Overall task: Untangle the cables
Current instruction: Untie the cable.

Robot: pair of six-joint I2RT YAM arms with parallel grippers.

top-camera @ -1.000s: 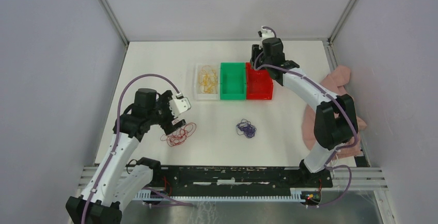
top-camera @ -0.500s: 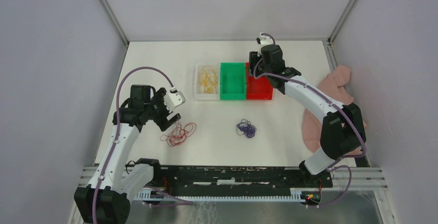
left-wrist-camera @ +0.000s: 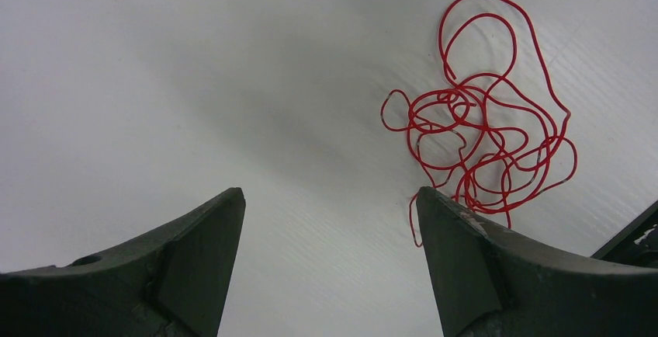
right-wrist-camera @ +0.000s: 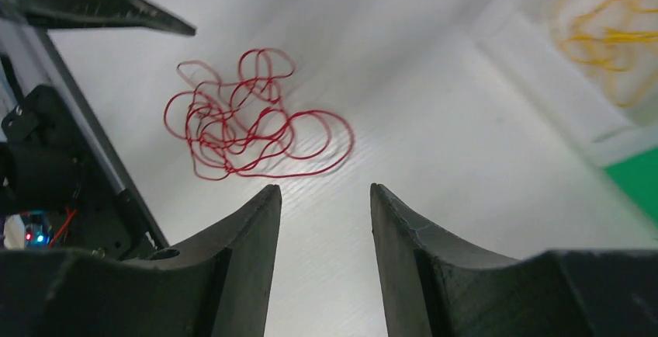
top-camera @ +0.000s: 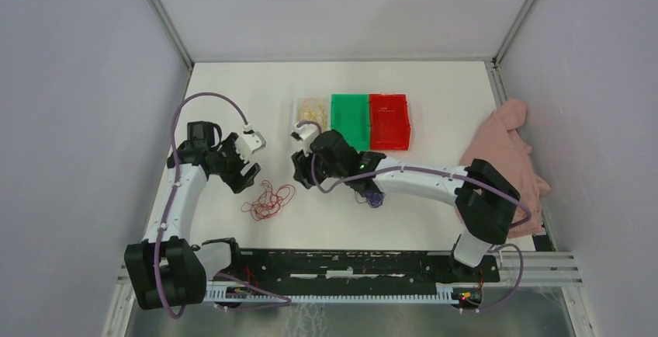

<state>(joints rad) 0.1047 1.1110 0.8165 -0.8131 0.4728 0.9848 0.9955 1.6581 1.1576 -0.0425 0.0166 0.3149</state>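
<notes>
Three cables are being seen on the white table [top-camera: 233, 96]. Nearest the arm bases, the red cable [top-camera: 268, 199] is lying as a loose, looping tangle. To the right of the red cable, well apart from it and about as near, the dark blue-purple cable [top-camera: 375, 197] is lying in a small bundle, partly being covered by the right arm passing over it.

Just beyond the red cable and slightly to its left, the left gripper [top-camera: 244, 177] is being held over the table with its fingers spread wide. In the left wrist view only bare table is being seen through the gap, and the red cable is lying ahead and to the right of the fingertips, untouched.

Beyond the red cable and to its right, the right gripper [top-camera: 299, 170] is being pointed towards it, its fingers parted by a narrower gap and clasping nothing. In the right wrist view the red cable is lying ahead and to the left of the tips.

Farther beyond the red cable and to its right, the yellow cable [top-camera: 313, 109] is being held in a clear bin [top-camera: 298, 107]. A green bin [top-camera: 349, 102] and a red bin [top-camera: 388, 101] are standing in a row farther right. Far to the right of the red cable, a pink cloth [top-camera: 504, 151] is lying crumpled.
</notes>
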